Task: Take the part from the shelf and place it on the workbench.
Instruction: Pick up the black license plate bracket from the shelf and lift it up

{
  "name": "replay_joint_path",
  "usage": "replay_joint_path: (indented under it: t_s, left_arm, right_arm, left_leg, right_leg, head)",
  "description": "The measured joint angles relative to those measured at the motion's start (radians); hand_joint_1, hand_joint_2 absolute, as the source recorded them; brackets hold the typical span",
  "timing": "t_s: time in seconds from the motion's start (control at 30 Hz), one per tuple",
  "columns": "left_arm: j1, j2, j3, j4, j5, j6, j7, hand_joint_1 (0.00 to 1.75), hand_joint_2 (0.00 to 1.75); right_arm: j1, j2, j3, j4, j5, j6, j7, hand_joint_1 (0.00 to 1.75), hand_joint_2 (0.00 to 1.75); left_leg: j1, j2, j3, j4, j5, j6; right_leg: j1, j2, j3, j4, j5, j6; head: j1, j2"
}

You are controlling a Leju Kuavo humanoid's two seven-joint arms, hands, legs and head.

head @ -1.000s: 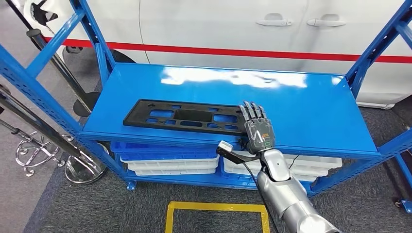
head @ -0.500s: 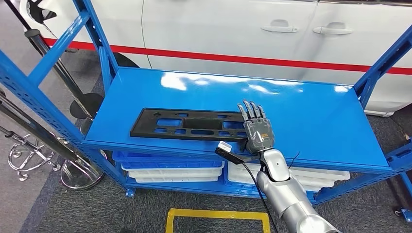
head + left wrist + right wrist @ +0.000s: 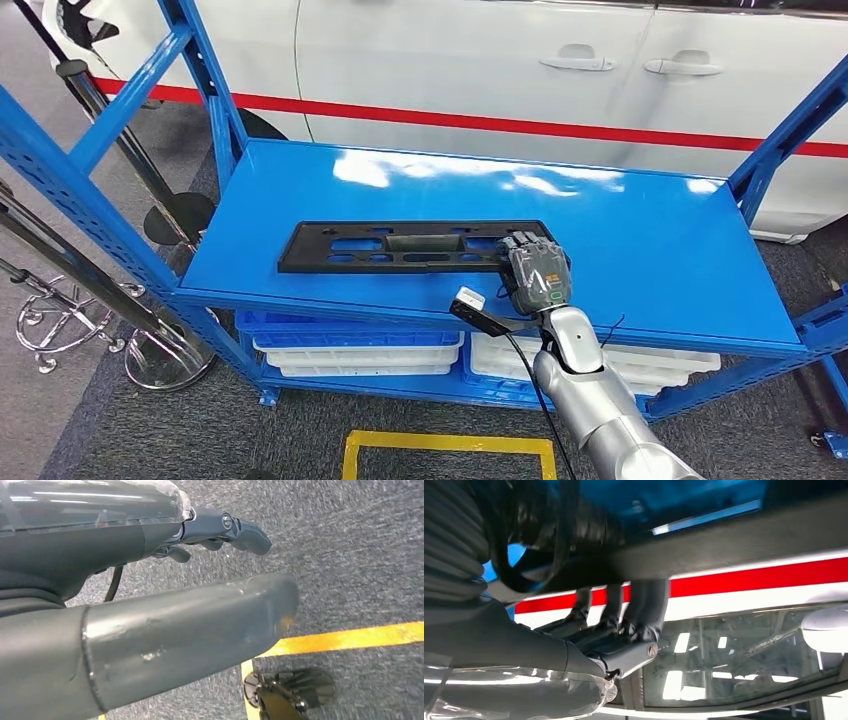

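Right hand gripping the part at its right end, on the shelf.

Head view: the long flat black plastic part [image 3: 420, 246] lies at frame centre on the blue metal shelf [image 3: 650, 250], long axis running left to right. The right hand [image 3: 535, 270] sits on its right end, fingers [image 3: 522, 243] curled over the edge, holding it.
Left wrist view: the left hand [image 3: 220, 530] hangs over grey carpet, fingers curled in, holding nothing.
Right wrist view: dark fingers [image 3: 644, 605] wrap the part's edge.
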Motion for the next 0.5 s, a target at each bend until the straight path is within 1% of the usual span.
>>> replay_joint_path:
  t_s: [0.03,0.17,0.27,0.5]
  left_arm:
    - [0.0,0.0,0.0,0.0,0.0,-0.003,-0.001,0.0,0.0]
    - [0.0,0.001,0.0,0.0,0.007,-0.032,-0.02,0.0,1.75]
    - [0.0,0.001,0.0,0.0,0.006,-0.046,-0.035,0.0,1.75]
    - [0.0,0.002,-0.005,0.0,-0.004,-0.025,-0.039,0.0,1.75]
  right_arm:
    - [0.0,0.0,-0.001,0.0,-0.001,0.0,-0.002,1.75,1.75]
    - [-0.002,-0.002,-0.002,-0.008,-0.007,-0.001,-0.01,1.75,1.75]
    - [-0.003,-0.003,-0.005,-0.012,-0.017,0.0,-0.018,1.75,1.75]
    - [-0.001,-0.01,-0.015,-0.033,-0.03,0.0,-0.03,1.75,1.75]
  left_leg:
    - [0.0,0.0,0.0,0.0,0.0,0.0]
    - [0.001,0.0,0.005,0.0,0.0,0.0]
    - [0.002,0.0,0.007,-0.001,0.0,0.0]
    - [0.003,0.0,0.009,-0.001,0.0,0.0]
  right_leg:
    - [0.0,0.0,0.0,0.0,0.0,0.002]
    - [0.001,-0.001,0.004,0.0,-0.001,0.004]
    - [0.002,-0.001,0.006,0.001,-0.002,0.005]
    - [0.003,-0.001,0.007,0.001,-0.002,0.005]
  head:
    - [0.0,0.0]
    - [0.0,0.0]
    - [0.0,0.0]
    - [0.0,0.0]
